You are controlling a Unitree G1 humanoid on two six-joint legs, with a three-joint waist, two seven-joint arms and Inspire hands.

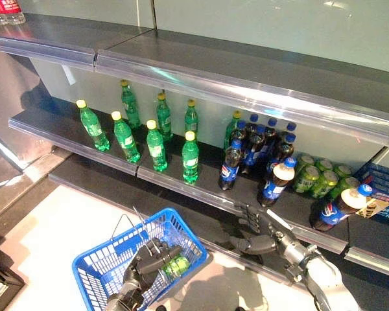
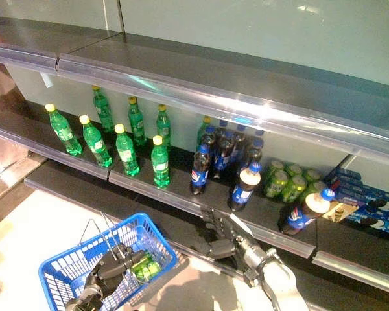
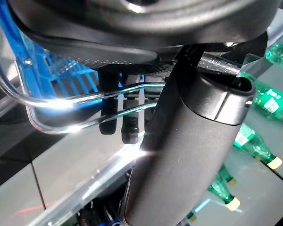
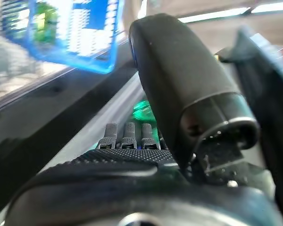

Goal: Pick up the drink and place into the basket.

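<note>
My left hand (image 1: 146, 265) is shut on the thin wire handles (image 3: 85, 101) of the blue basket (image 1: 100, 265), which hangs low at the left. A green can (image 1: 176, 265) lies inside the basket. My right hand (image 1: 256, 236) is open and empty, its fingers straight, just below the front edge of the lower shelf (image 1: 201, 194). Dark cola bottles with blue labels (image 1: 231, 165) stand on that shelf just above the hand. One cola bottle (image 1: 277, 181) stands nearest, and another (image 1: 340, 207) stands upright to the right.
Green soda bottles (image 1: 155, 146) stand in rows on the lower shelf's left part. Green cans (image 1: 318, 178) stand behind the cola bottles, and blue packets (image 1: 382, 184) lie at the far right. An upper shelf (image 1: 246, 81) overhangs the drinks.
</note>
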